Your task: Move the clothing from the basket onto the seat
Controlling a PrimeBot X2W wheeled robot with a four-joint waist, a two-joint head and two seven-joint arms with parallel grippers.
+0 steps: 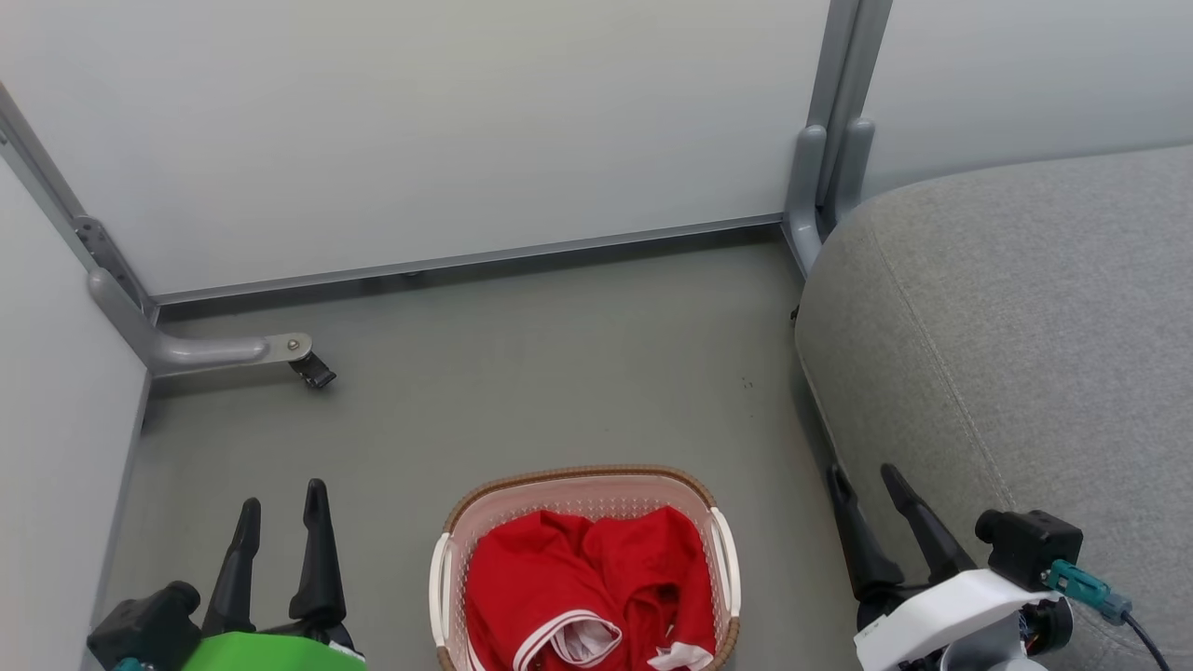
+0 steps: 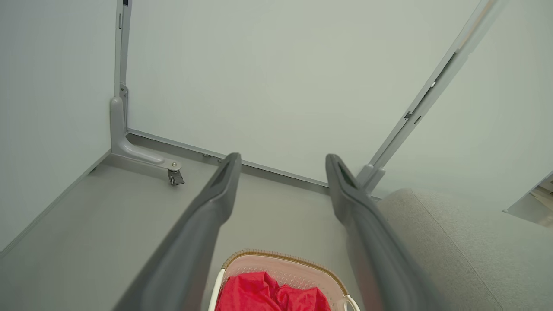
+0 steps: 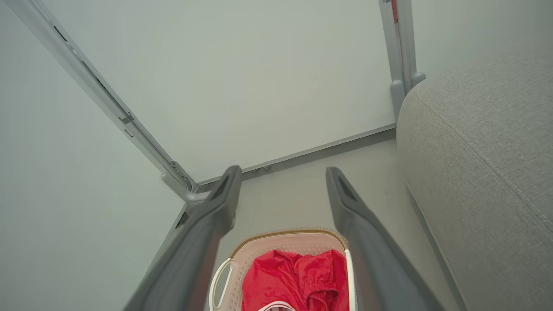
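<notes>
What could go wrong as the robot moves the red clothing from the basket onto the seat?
The clothing lies bunched, so a grab may catch only a fold and slip. It could also snag the perforated basket and drag it. Cloth dropped near the rounded edge of the seat could slide to the floor.

Grey floor [image 1: 559, 373] bears the basket [image 1: 578, 485] beside the seat [image 1: 1025, 354]
</notes>
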